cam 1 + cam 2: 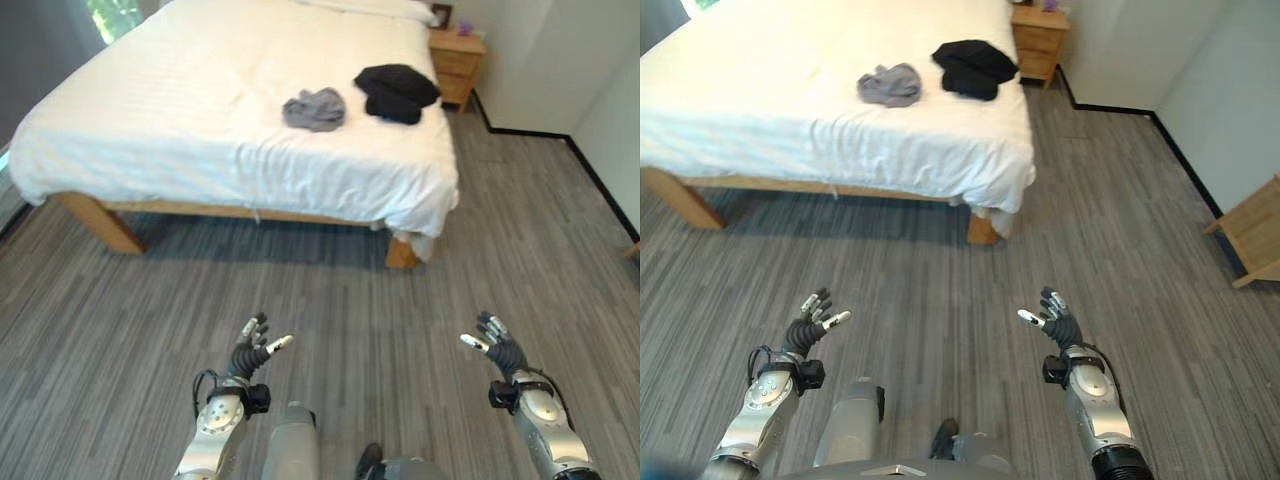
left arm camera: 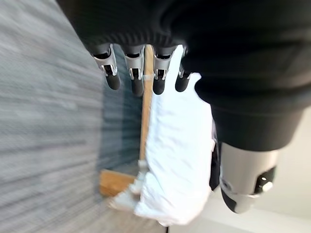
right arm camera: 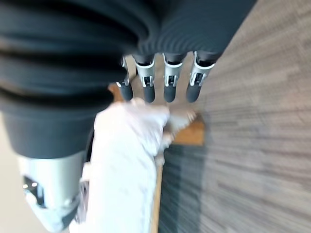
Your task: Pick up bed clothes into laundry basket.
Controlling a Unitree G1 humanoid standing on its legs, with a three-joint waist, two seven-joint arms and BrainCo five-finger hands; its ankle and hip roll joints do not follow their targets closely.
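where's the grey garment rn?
The grey garment lies crumpled on the bed, toward its right side, just left of the black garment and apart from it. Neither hand holds anything.

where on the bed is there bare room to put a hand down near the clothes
The bed is bare sheet across its whole left side, up to the grey garment. There is also a bare strip between both garments and the foot edge. It is crowded toward the right edge, where the grey garment and the black garment lie with only a narrow gap between them.
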